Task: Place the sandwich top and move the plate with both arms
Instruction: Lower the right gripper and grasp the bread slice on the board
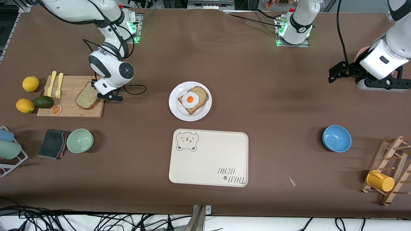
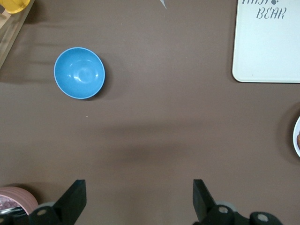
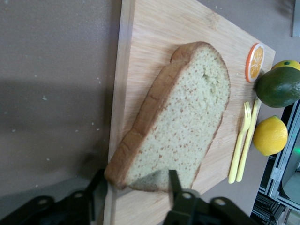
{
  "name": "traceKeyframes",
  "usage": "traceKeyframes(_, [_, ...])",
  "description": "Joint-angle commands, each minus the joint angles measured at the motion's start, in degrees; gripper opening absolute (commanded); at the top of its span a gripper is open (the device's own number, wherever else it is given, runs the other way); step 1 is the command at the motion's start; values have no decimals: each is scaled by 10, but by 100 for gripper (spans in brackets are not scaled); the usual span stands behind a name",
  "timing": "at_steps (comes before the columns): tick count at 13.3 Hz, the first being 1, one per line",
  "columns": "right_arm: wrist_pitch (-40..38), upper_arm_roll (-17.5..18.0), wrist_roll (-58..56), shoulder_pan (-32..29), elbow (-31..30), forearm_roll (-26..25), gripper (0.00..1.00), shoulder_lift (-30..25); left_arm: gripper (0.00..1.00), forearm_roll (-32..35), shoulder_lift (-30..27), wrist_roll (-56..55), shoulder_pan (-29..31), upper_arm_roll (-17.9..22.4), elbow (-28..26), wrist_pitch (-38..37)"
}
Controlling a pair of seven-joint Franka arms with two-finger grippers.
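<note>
The sandwich top (image 1: 86, 98), a plain brown slice, lies on the wooden cutting board (image 1: 72, 85) at the right arm's end of the table. In the right wrist view the slice (image 3: 183, 126) lies flat, its near end at the fingers. My right gripper (image 1: 103, 95) (image 3: 137, 185) is closing on that end. The white plate (image 1: 175, 110) sits mid-table and holds the slice with a fried egg (image 1: 192, 99). My left gripper (image 1: 334, 74) (image 2: 139, 197) is open and empty, waiting over bare table at the left arm's end. The plate's rim (image 2: 297, 136) shows in the left wrist view.
A cream bear tray (image 1: 208, 157) lies nearer the camera than the plate. A blue bowl (image 1: 336, 138) and a mug rack (image 1: 390, 170) are at the left arm's end. Lemons, an avocado (image 1: 43, 102), yellow forks, a green bowl (image 1: 80, 140) and a cloth are around the board.
</note>
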Motion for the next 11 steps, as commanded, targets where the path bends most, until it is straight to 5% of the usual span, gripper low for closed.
traceKeyframes(1, [-10, 8, 14, -9, 7, -14, 36, 6, 100, 19, 5, -8, -3, -2, 15, -11])
traceKeyframes(9, [-71, 34, 6, -7, 38, -7, 0, -11, 100, 20, 5, -8, -3, -2, 15, -11])
traceKeyframes(11, [-87, 49, 0, -7, 38, -5, 0, -32, 100, 19, 5, -8, -3, -2, 15, -11])
